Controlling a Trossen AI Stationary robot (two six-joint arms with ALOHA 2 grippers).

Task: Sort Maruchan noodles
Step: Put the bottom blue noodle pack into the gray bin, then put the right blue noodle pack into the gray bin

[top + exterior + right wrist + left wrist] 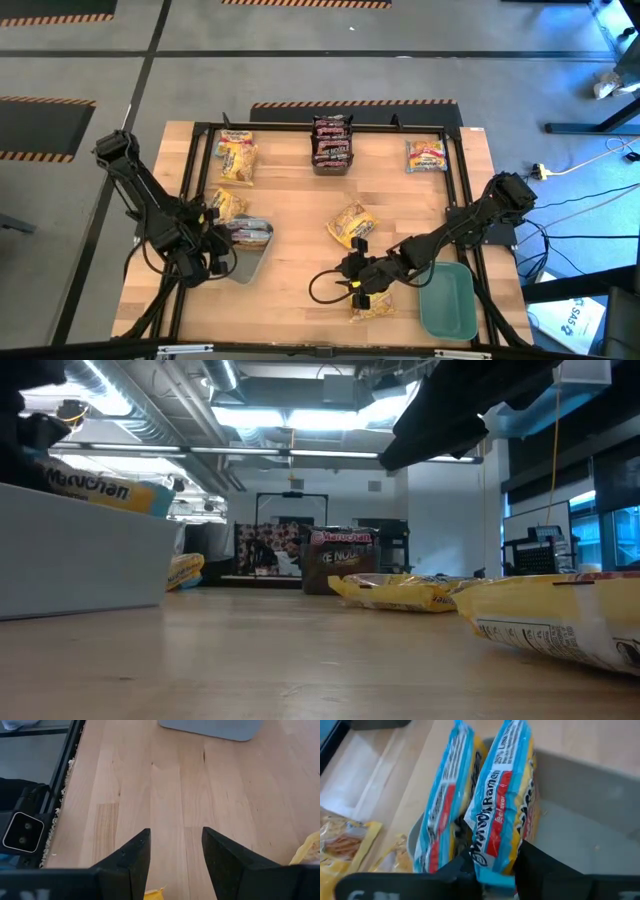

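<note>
- Noodle packets spread over the wooden table [300,200]: yellow ones at the far left [238,158], a dark stack [332,143] at the far middle, a pale red-marked one [426,155] at the far right, a yellow one [351,224] near the centre, another yellow one [371,306] at the near edge.
- Left gripper [492,865] over the grey tray [580,830] on the left side, fingers narrow around the lower edge of a blue-and-yellow packet [507,805] standing on end; a second like it [445,805] upright just beside, touching.
- Cannot tell whether that pinch is firm or already loosening.
- Right gripper [172,857] well above bare wood, over the near-edge yellow packet; fingers apart at a middling width, holding nothing.
- Teal tray [447,300] just beside that packet, to its right.
- Judged light, thin and crinkly, with slippery film and a brittle noodle block inside; likely to slide on the wood rather than lift if nudged from the side.
- Best taken across the short width near the middle, pinching the firm block and not the loose sealed end, which would probably fold or slip out.
- Hard squeezing probably cracks the noodles; a moderate squeeze should do.
- Upright packets in the grey tray look liable to tip once released, leaning on each other for support.
</note>
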